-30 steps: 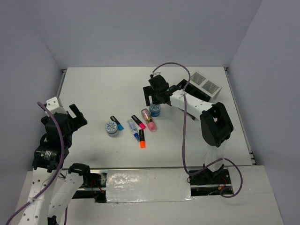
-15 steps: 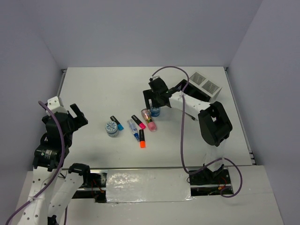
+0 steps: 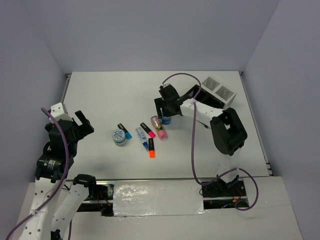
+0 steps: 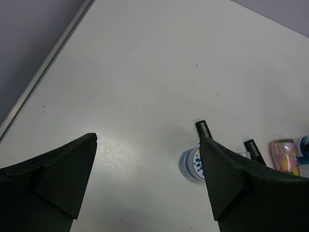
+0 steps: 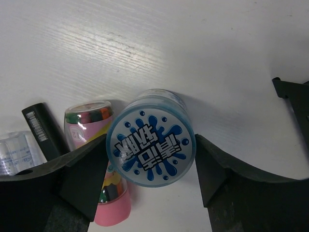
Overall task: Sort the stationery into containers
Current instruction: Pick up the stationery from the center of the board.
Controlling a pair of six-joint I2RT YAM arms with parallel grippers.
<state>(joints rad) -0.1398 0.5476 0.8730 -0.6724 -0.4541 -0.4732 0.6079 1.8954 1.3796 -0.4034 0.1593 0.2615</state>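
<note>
Standing far right on tabletop point(image 3: 110, 95): 1 white mesh organiser point(image 3: 219, 90), 2 compartments, contents unclear. Left claw point(image 4: 147, 145) spread; right claw point(image 5: 150, 141) flanks 1 blue-white roll point(image 5: 149, 157), grip uncertain.

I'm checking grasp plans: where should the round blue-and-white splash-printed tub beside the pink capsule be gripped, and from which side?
Probably best from straight above, pinching the round blue-and-white splash-printed tub across its curved side wall: it stands upright, flat lid up. The pink capsule-shaped case lies close beside it on one side, so pinch clear of that.
</note>
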